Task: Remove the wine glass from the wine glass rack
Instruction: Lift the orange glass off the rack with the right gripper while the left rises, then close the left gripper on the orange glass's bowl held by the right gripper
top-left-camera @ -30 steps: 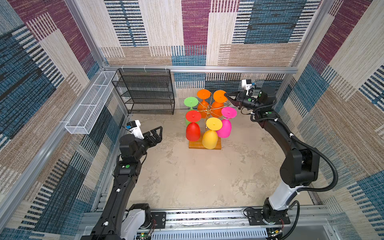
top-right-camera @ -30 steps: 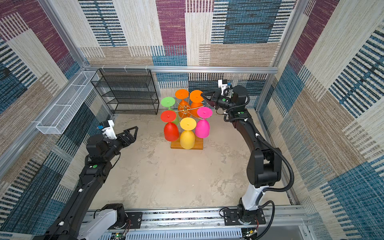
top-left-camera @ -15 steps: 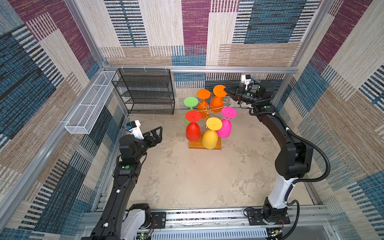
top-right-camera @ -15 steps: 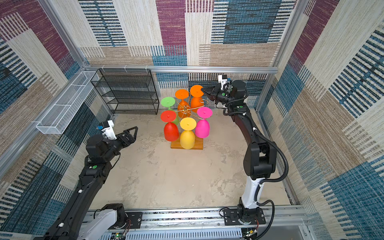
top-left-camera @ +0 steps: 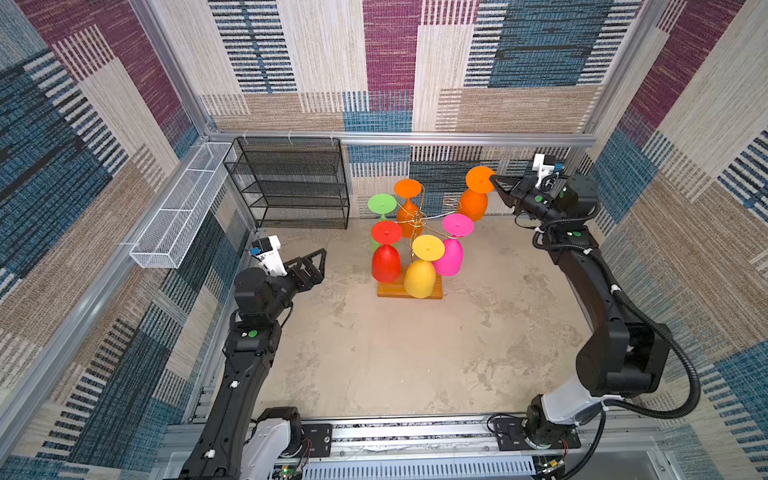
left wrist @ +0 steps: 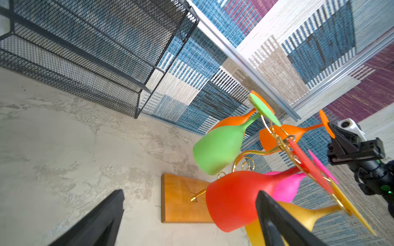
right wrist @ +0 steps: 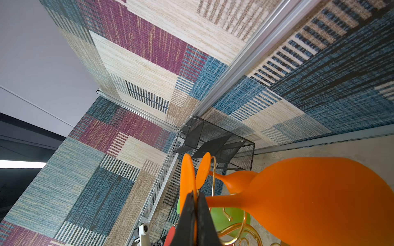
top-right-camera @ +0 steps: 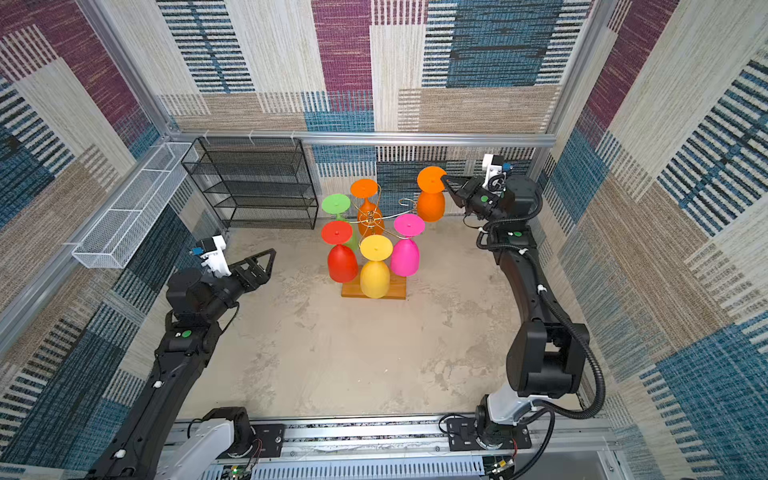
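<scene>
right fingers [right wrist: 187, 217] pinch the orange wine glass [top-left-camera: 473, 203] by its foot, seemingly clear of the wine glass rack [top-left-camera: 388, 291]; left fingers [left wrist: 275, 219] wide, idle.

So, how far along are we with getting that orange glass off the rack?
Done: the right gripper is shut on the foot of the orange wine glass, which looks clear of the wine glass rack. In hand: the glass hangs in the air, bowl down, beside the rack. Left: setting it down. The left gripper is open and empty; five other glasses hang on the rack.
</scene>
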`<control>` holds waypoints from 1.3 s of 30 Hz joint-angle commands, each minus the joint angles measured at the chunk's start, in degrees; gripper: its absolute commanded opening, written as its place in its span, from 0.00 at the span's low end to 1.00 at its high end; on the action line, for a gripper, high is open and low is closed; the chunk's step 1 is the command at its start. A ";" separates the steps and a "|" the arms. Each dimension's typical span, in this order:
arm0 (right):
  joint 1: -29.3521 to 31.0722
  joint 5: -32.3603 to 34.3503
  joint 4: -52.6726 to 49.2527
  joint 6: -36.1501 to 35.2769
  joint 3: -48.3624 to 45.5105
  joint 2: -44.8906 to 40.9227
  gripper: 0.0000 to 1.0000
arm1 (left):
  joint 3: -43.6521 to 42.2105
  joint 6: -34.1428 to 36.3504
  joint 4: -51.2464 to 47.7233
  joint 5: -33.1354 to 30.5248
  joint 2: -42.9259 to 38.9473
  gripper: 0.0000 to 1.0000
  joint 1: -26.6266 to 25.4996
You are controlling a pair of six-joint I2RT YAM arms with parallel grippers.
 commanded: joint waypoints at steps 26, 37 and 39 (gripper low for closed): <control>15.43 -2.45 41.87 15.99 -6.18 -11.81 0.00 | 37.79 -44.91 72.02 37.22 44.64 0.91 -14.13; 19.49 -0.65 57.45 29.07 -8.77 -5.67 0.00 | 39.53 -45.15 72.02 37.35 48.02 0.91 -16.43; 20.08 -0.21 59.75 30.90 -8.78 -4.39 0.00 | 39.44 -45.06 72.02 37.33 48.04 0.91 -16.79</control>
